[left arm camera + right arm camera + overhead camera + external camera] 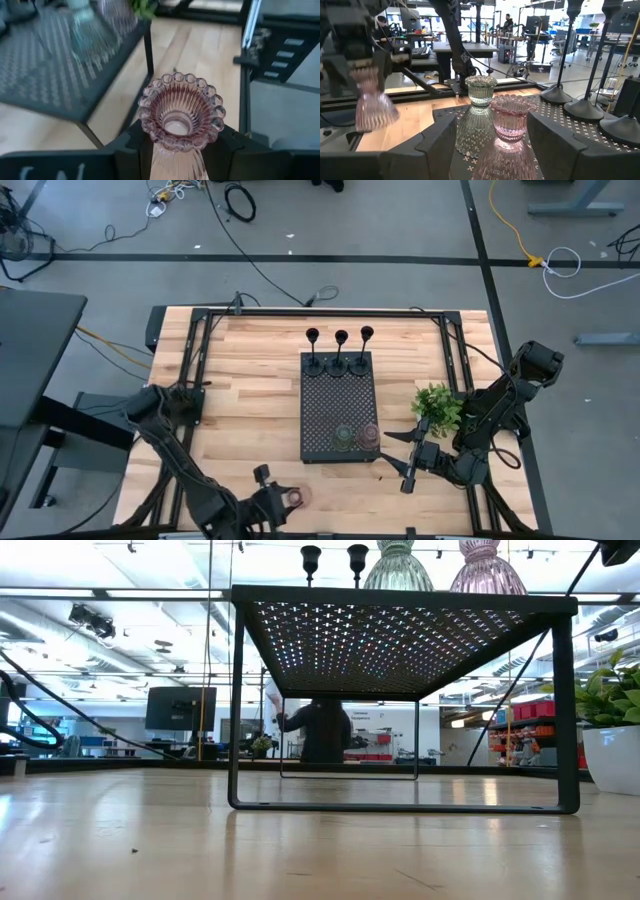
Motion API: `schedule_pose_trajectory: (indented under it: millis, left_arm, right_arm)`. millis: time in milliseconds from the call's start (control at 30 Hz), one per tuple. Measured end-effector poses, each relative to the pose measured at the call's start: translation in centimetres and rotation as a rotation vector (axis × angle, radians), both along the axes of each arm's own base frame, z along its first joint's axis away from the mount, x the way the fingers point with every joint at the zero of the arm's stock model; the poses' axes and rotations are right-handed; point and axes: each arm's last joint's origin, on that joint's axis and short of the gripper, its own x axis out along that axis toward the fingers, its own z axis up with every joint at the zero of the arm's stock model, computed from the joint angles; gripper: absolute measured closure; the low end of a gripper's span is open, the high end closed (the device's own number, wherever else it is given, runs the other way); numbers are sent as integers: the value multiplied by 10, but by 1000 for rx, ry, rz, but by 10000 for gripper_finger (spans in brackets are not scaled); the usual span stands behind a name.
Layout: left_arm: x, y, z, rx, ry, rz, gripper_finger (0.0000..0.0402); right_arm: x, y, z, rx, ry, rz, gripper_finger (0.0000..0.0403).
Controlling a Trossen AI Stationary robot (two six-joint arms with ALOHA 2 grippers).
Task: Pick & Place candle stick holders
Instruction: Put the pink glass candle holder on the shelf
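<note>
Three slim black holders [341,350] stand on the far end of the black perforated tray [340,395]. An olive holder [345,438] and a pink holder [371,437] stand on its near end, both also in the right wrist view [479,92] [510,117]. My left gripper [283,500], near the table's near edge, is shut on a second pink holder [180,110]. My right gripper [398,460] is open at the tray's near right corner. Its fingers [555,145] stand apart just short of the pink holder on the tray, without touching it. My left gripper pinches the pink holder between its two fingers [132,147], on the narrow part [172,150] just under the beaded cup rim. In the right wrist view the holder's wide ribbed base [372,110] hangs below the gripper, apparently clear of the table.
A small green plant [435,405] in a white pot [610,755] stands right of the tray, close to my right arm. The tray stands on thin legs [236,705]. A black frame [320,312] runs around the tabletop. A person [322,730] stands in the room beyond.
</note>
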Motion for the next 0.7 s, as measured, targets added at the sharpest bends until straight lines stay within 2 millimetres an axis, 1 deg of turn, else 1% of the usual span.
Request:
schedule_pose_trajectory:
  millis: [200, 333, 500, 633, 700]
  left_arm:
    - [-6, 12, 30, 68, -64, 5, 273]
    - [-5, 22, 44, 126, -86, 21, 273]
    - [6, 39, 52, 177, -77, 49, 273]
    - [20, 55, 52, 225, -47, 78, 273]
    - [28, 64, 51, 222, -22, 87, 273]
  right_arm:
    - [0, 0, 0, 0, 0, 0, 161]
    - [0, 0, 0, 0, 0, 0, 161]
    - [0, 0, 0, -1, 0, 0, 161]
    - [0, 0, 0, -1, 0, 0, 161]
    - [0, 0, 0, -1, 0, 0, 161]
